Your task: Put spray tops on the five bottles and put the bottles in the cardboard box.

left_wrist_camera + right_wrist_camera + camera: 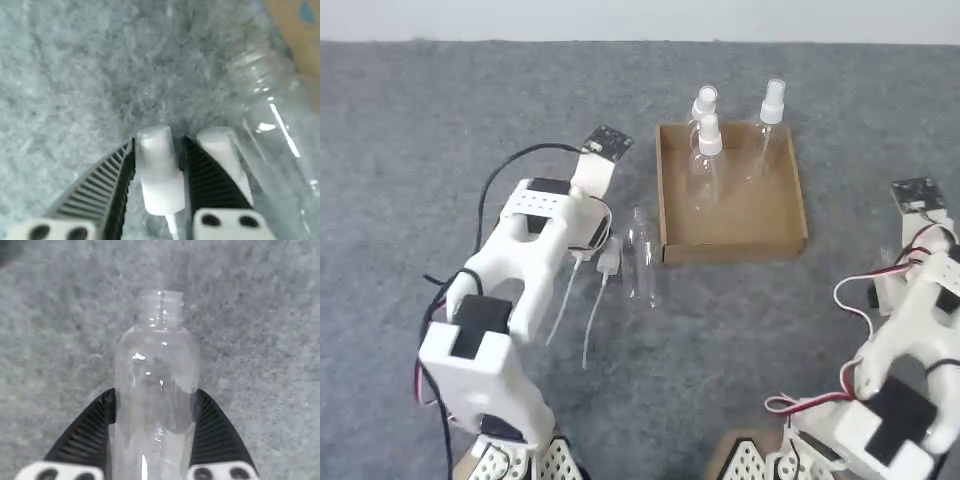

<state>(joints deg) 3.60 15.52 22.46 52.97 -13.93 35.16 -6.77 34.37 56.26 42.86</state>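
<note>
A white spray top (159,172) lies on the grey carpet between the jaws of my left gripper (157,142), which is closing on it. A second spray top (222,150) lies right beside it, and past that a clear open bottle (270,115) on its side. From above, my left gripper (592,245) sits just left of the loose spray top (611,256) and the lying bottle (642,262). My right gripper (155,395) is shut on another clear bottle (157,365) with an open neck. The cardboard box (732,240) holds three capped bottles (705,165).
Thin dip tubes (592,325) trail from the spray tops toward the near edge. The right arm (910,340) stands at the right of the box. Bare carpet (440,120) spreads left of and behind the box.
</note>
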